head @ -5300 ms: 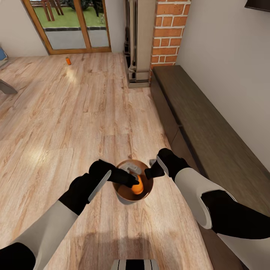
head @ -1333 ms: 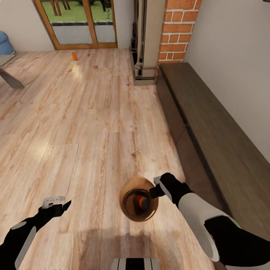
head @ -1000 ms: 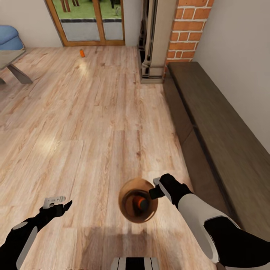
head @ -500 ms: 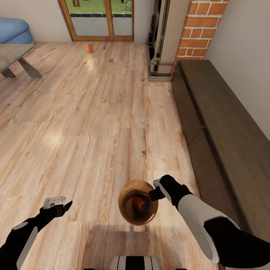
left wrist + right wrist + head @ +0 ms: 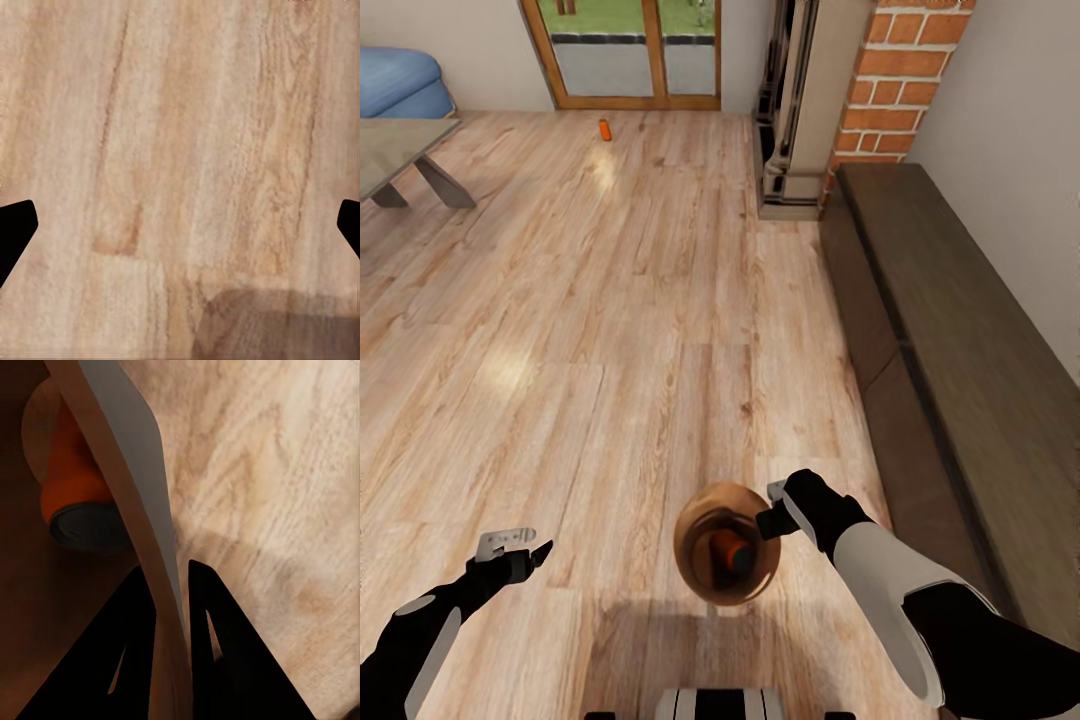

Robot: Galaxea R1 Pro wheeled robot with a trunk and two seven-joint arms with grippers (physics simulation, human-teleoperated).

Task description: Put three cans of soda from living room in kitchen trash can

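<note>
The tash can hangs low over the wood floor, with my right gripper shut on its rim. In the right wrist view the two black fingers pinch the bin's wall. One orange can of soda lies inside the bin, seen close up as can. A second orange can stands far off on the floor near the glass door. My left gripper is open over bare floor to the bin's left, its tips wide apart in the left wrist view. The blue can is out of view.
A long dark wooden bench runs along the right wall. A brick column and a pale pillar stand at its far end. A low table and blue sofa are at the far left, by the glass door.
My left gripper dropped the orange can into the bin, then drew back to the left and opened. The whole view has shifted as the camera moved; the right gripper keeps its hold.
</note>
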